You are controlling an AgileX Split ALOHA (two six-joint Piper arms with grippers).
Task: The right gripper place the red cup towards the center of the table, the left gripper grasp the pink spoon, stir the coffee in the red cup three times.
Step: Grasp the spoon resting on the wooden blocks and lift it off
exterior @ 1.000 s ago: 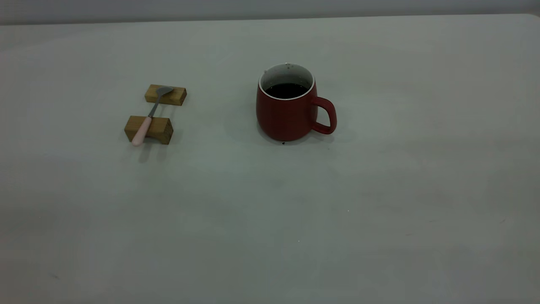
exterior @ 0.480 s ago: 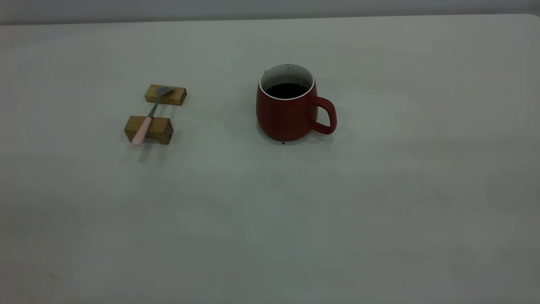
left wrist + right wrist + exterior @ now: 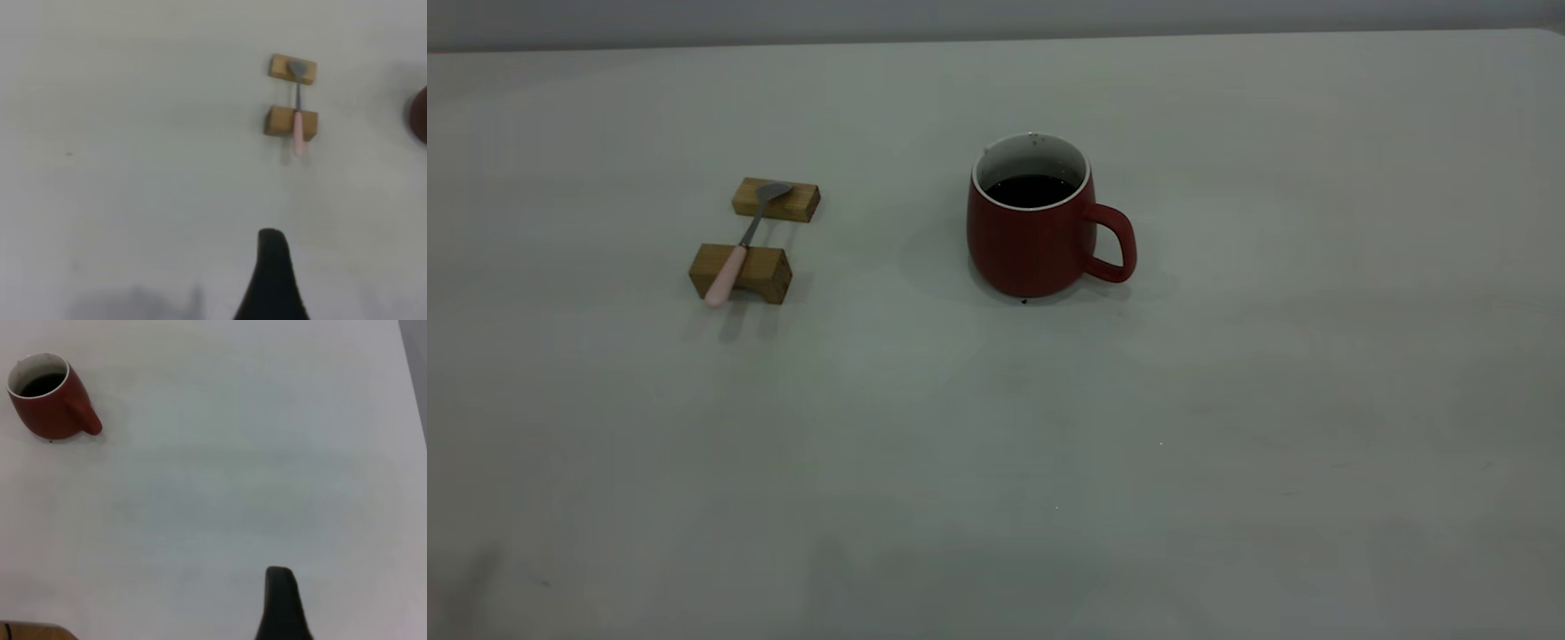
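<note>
Table (image 3: pixel 1227 400): red cup (image 3: pixel 1032 236) near centre, coffee (image 3: pixel 1030 190) in it; pink spoon (image 3: pixel 738 249) to its left, bridging two wooden blocks (image 3: pixel 751 267), well apart.

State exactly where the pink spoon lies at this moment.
In the exterior view, the pink spoon lies at the table's left, bridging two wooden blocks, left of the red cup.

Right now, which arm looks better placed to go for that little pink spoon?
Probably the left. Its wrist view shows the pink spoon ahead on two wooden blocks; the right's shows only the red cup.
</note>
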